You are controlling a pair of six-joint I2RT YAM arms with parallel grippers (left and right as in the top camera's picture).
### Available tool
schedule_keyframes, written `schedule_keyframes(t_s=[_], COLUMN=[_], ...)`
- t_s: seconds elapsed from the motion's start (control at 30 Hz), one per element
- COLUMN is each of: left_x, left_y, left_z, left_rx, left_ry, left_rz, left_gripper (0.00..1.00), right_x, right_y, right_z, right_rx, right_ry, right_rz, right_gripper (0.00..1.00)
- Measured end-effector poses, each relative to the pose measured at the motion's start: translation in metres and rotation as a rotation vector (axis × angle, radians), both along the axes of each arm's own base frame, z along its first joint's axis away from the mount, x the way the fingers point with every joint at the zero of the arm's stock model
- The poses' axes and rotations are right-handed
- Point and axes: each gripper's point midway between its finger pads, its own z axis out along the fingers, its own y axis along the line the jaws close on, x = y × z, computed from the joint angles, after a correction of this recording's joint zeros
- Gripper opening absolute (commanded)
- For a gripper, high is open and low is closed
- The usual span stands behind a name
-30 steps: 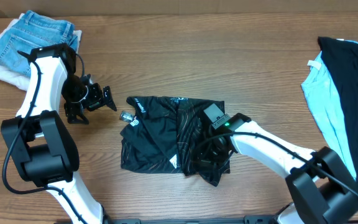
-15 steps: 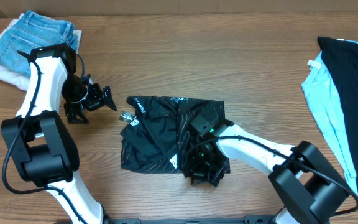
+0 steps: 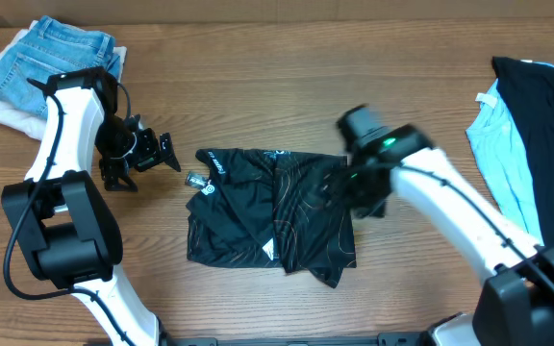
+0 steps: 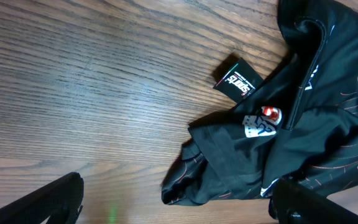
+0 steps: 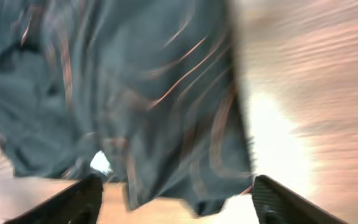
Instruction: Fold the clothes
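Jersey (image 3: 258, 216) rumpled on wood-grain table (image 3: 287, 96); left gripper (image 4: 178, 202) spread empty, right gripper (image 5: 178, 198) blurred, apparently spread.

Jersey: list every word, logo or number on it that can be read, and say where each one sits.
Nothing on the jersey reads for certain.
Black tag on the table by the collar: one white word, tilted, too small to read.
Red and white logo patch on the fabric: too small to read.
White lettering near the collar: blurred.
Right wrist view: motion blur, no text legible.
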Motion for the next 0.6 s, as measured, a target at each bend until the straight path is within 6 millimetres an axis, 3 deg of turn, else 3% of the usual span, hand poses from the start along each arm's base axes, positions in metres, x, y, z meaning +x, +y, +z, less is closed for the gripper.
schedule_keyframes(t_s=[0.07, 0.23, 0.37, 0.6], left_x=[0.0, 0.001, 0.001, 0.001], left_y=[0.0, 0.0, 0.0, 0.0], left_z=[0.0, 0.0, 0.0, 0.0], left_rx=[0.0, 0.0, 0.0, 0.0], left_ry=[0.0, -0.002, -0.004, -0.004], left_rz=[0.0, 0.0, 0.0, 0.0], left_gripper=[1.0, 1.0, 1.0, 1.0], right_x=[0.017, 0.046, 0.046, 0.028], right_y=[-0.027, -0.06, -0.063, -0.048], right_z=[0.0, 0.003, -0.007, -0.042], right_rx=[-0.005, 0.101, 0.206, 0.332], right_ry=[-0.031, -0.118, -0.144, -0.172], right_rz=[-0.03, -0.024, 0.019, 0.089], right_gripper=[0.88, 0.89, 0.94, 0.96])
